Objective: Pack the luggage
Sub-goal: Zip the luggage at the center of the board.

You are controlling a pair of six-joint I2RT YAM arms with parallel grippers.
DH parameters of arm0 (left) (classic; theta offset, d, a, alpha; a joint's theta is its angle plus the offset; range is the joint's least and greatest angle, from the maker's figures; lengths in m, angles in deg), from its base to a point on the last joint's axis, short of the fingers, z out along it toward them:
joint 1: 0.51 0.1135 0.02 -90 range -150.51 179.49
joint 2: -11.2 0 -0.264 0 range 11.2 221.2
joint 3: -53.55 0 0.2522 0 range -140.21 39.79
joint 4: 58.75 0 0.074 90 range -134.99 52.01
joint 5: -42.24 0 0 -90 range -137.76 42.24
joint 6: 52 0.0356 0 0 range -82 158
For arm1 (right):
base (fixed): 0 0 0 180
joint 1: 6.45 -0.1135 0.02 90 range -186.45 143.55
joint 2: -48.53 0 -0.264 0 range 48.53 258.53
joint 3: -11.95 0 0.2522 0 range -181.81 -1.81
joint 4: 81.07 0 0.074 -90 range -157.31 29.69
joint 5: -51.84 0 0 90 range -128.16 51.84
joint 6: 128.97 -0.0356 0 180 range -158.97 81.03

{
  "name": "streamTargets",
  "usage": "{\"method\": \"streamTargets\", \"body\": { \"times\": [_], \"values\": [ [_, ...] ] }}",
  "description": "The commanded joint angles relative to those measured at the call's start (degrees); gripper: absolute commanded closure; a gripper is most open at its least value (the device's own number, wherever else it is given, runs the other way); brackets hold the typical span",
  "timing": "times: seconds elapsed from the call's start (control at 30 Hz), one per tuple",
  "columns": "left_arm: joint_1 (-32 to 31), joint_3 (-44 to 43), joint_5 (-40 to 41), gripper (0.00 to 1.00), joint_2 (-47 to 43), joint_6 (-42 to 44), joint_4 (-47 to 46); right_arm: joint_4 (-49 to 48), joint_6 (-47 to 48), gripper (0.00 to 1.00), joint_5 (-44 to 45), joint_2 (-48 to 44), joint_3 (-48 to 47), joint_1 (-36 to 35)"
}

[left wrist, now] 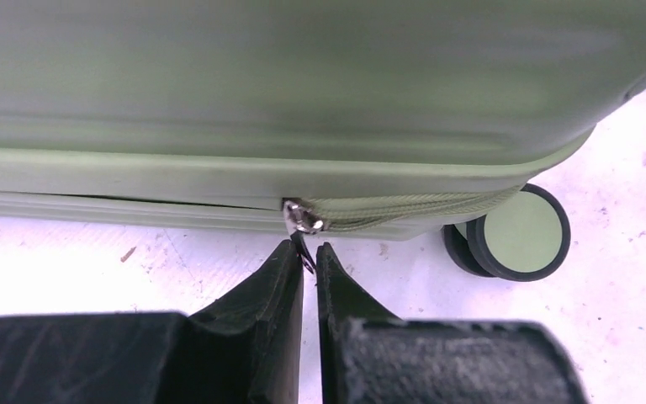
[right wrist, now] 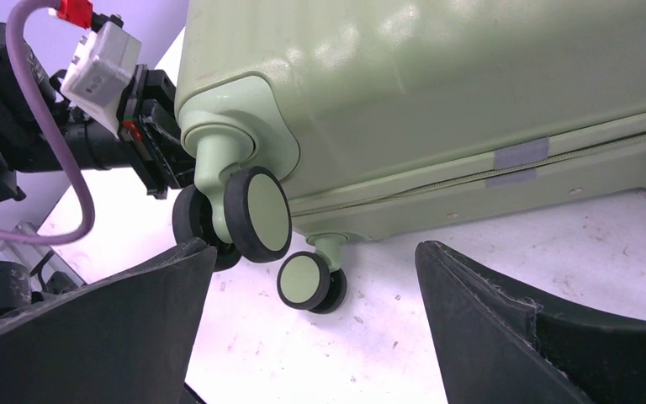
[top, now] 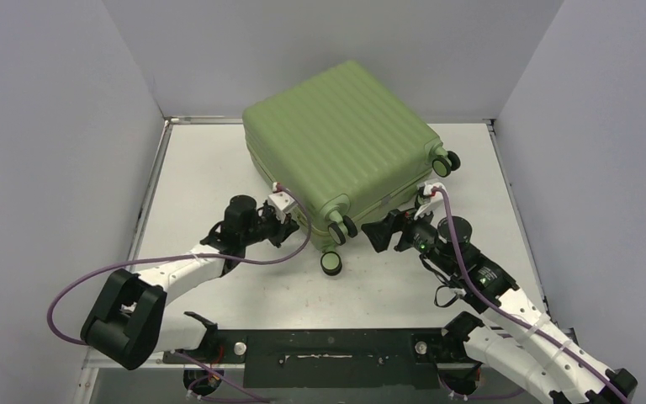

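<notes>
Evidently zipping the luggage (top: 341, 143) closed
Left gripper (left wrist: 309, 261) clamps the zipper pull (left wrist: 303, 220), likely to drag it along; right gripper (right wrist: 315, 245) gapes empty beside 2 wheels (right wrist: 256, 213).

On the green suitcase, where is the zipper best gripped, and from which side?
Grip the thin pull tab hanging off the metal slider, coming level with the table toward the suitcase side seam. The tab sticks outward, so a narrow pinch fits around it, as the left gripper does.
</notes>
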Motion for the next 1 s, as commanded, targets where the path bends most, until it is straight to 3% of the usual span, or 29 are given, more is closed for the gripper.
{"method": "streamTargets", "body": {
  "times": [0.0, 0.2, 0.47, 0.57, 0.63, 0.77, 0.97],
  "values": [
    [-5.4, -0.8, 5.2, 1.0, -2.3, 4.9, 4.3, -5.0, -1.3, 0.07, -2.7, 1.6, 0.1, -0.4],
    [-7.0, -0.6, 6.1, 1.0, -5.8, 5.6, 8.3, -5.2, -1.1, 0.07, -2.9, 2.3, -0.3, -0.4],
    [-7.3, -0.7, 5.1, 0.99, -11.3, 7.2, 20.6, -5.2, -0.6, 0.07, -2.4, 2.6, 0.1, -0.5],
    [-6.5, -0.2, 10.0, 0.51, -13.5, 3.5, 19.3, -5.6, -0.8, 0.07, -2.7, 2.9, 0.0, -0.6],
    [-3.4, 0.1, 9.6, 0.29, -14.9, 0.7, 16.7, -5.8, -0.8, 0.07, -3.0, 3.1, -0.2, -0.6],
    [3.9, 0.7, 0.7, 0.22, -14.7, -5.0, 10.4, -5.8, -0.7, 0.07, -3.4, 3.1, -0.3, -0.7],
    [5.8, -1.4, -11.6, 0.25, -4.8, -9.4, 0.5, -5.5, -0.6, 0.07, -3.4, 2.9, -0.3, -0.7]
  ]
}}
